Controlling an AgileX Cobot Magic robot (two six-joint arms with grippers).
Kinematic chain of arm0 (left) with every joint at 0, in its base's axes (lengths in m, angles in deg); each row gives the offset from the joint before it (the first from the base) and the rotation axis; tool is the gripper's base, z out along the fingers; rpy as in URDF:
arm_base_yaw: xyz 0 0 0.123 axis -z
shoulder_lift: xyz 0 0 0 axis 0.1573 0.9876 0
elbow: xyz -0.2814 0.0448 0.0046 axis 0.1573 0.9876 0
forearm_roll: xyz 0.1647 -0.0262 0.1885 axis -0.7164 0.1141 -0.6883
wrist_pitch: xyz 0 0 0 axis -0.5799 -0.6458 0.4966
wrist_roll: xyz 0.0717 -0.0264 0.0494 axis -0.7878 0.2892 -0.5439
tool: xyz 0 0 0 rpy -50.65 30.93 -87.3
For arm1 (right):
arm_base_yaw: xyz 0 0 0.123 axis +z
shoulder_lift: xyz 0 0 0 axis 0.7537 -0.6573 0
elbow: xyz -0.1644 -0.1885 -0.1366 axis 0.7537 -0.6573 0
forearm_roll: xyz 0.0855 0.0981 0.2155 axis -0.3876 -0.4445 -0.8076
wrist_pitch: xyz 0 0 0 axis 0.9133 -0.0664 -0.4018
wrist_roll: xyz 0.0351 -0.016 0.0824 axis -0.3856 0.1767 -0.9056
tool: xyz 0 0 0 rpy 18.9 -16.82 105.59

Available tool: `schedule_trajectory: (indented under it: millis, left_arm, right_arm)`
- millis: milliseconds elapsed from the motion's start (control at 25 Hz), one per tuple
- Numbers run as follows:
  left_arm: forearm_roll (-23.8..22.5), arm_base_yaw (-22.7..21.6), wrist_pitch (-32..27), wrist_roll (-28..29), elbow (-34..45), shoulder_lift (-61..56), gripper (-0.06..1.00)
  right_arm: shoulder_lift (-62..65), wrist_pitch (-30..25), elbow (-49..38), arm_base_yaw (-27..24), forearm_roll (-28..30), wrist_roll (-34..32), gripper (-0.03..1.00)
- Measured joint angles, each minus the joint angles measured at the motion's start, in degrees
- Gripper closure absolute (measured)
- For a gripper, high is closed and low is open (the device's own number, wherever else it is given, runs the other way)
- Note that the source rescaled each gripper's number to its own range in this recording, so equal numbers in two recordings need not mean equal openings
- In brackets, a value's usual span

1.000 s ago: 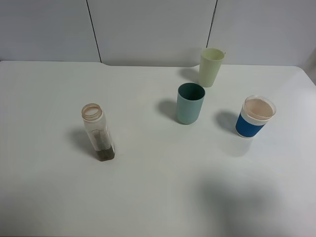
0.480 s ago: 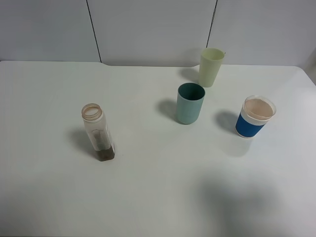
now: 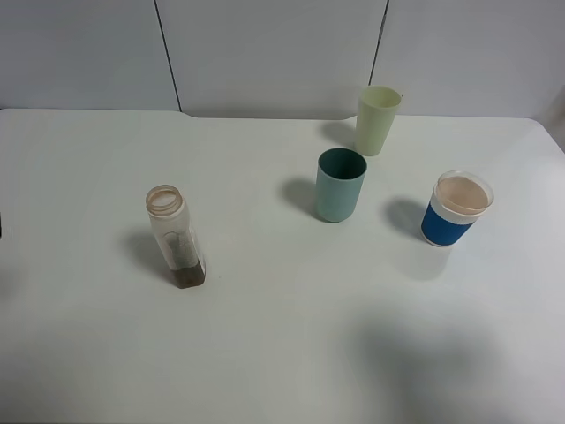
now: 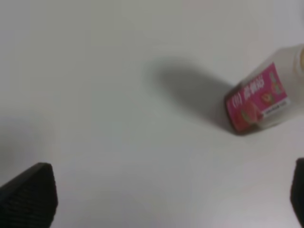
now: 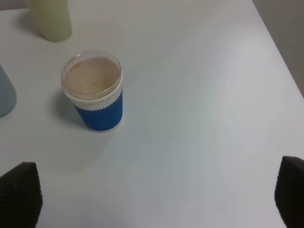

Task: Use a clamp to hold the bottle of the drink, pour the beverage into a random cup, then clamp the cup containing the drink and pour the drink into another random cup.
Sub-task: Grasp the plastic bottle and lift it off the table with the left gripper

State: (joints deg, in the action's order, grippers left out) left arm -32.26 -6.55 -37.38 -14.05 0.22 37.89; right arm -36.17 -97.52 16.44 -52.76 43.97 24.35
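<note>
- Since a second ago the bottle and the three cups have stayed put on the white bench (image 3: 282, 353). Only a thin dark sliver (image 3: 1, 226) has appeared at the high view's left edge, and I cannot tell what it is.
- Left clamp (image 4: 161, 197): jaws released, spread wide over bare bench, nothing between them.
- Clear square-sided plastic bottle (image 3: 177, 231) with a pink-red label stands upright and uncapped left of centre, apart from those jaws. Dark brown beverage (image 3: 190, 276) sits in its base.
- Teal plastic tumbler (image 3: 340, 185) stands upright near centre, with the pale yellow-green tumbler (image 3: 377, 121) behind it, not touching.
- Blue-banded white cup (image 3: 455, 210) stands furthest right.
- Right clamp (image 5: 154, 194): jaws released and empty, with that cup ahead of them.
</note>
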Motion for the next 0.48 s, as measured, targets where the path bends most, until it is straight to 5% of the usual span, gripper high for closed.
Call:
schedule_trajectory:
  millis: [480]
  left_arm:
    - [4.09, 0.00, -2.35, 0.00, 0.00, 17.50, -0.06]
  right_arm:
    - [0.00, 0.00, 0.00, 0.00, 0.00, 0.00, 0.03]
